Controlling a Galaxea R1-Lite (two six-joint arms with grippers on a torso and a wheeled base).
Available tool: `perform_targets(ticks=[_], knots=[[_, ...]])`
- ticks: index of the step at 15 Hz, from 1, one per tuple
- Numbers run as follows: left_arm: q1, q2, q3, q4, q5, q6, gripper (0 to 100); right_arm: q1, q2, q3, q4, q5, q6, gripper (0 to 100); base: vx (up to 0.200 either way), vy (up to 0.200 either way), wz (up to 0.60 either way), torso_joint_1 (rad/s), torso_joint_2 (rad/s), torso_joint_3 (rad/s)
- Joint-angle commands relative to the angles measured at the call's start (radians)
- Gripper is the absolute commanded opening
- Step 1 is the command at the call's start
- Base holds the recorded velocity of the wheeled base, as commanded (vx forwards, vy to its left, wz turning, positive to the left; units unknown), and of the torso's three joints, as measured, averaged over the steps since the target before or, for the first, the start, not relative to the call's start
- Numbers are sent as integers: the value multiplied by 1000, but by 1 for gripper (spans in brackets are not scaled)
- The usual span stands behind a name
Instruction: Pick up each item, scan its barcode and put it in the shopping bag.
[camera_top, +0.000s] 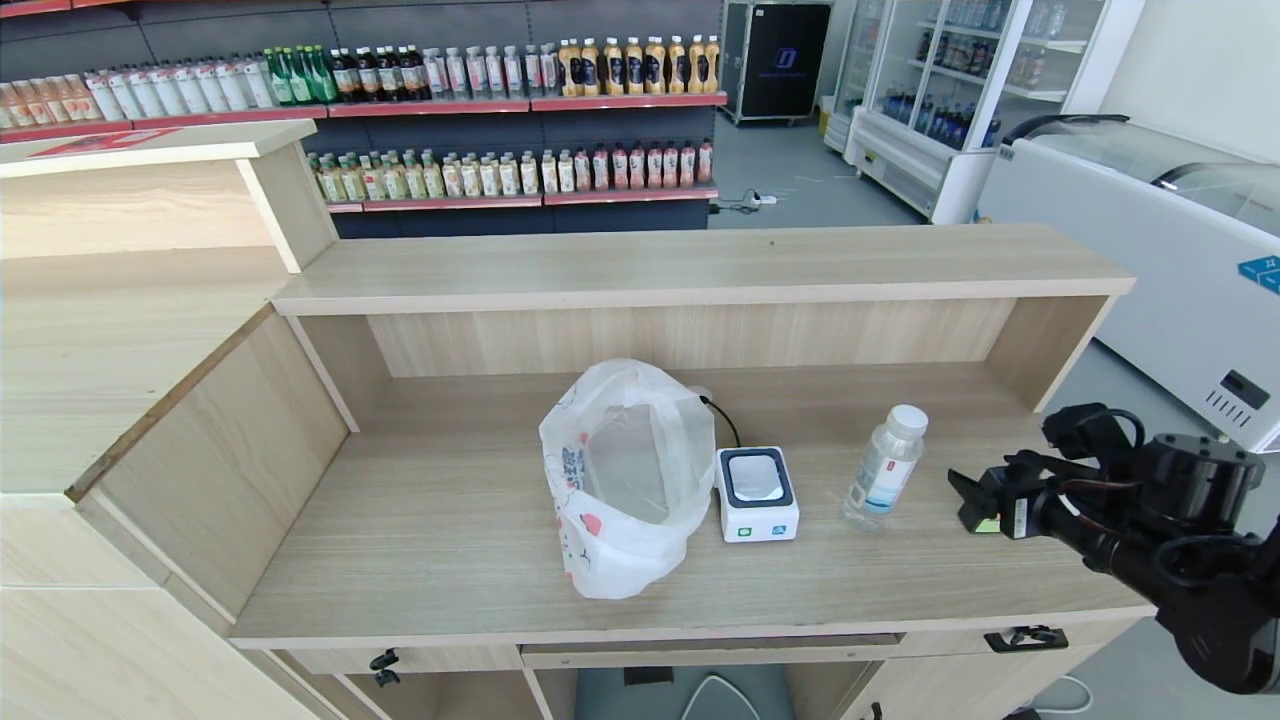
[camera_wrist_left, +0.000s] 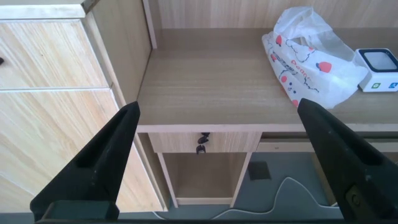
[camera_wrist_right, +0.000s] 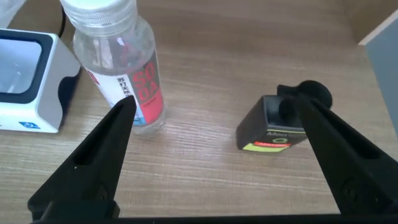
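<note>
Surface (camera_top: 420, 540): pale wood, across the middle of the frame.
Shopping bag (camera_top: 625, 480): white plastic with red prints, standing open at the centre of the surface.
Scanner (camera_top: 758, 495): white box with a dark window, right up against the bag's right side.
Bottle (camera_top: 885, 468): clear with a white cap, upright, right of the scanner and apart from it.
Black box (camera_wrist_right: 273, 127): small, with a green and yellow label, resting on the surface right of the bottle.
Right claw (camera_top: 975, 495): fingers spread wide and empty, at centre right, over the black box.
Left claw (camera_wrist_left: 217, 106): fingers apart and empty, out in front of the surface's front edge, above a keyed drawer (camera_wrist_left: 200, 142).
</note>
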Motion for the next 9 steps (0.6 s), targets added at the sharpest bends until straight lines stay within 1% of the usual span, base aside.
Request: perform_targets(ticks=[1,4,6,9], knots=[[0,0,0,0,0,0,100,32,81,-58,-3,2,-2,100,0,0,0,0,0,0],[0,0,0,0,0,0,100,77,156,-136,-11,2,-2,100,0,0,0,0,0,0],[0,0,0,0,0,0,100,104,178,-167,-11,3,1,100,0,0,0,0,0,0],[0,0,0,0,0,0,100,149,208,-195,-13,36,6,100,0,0,0,0,0,0]])
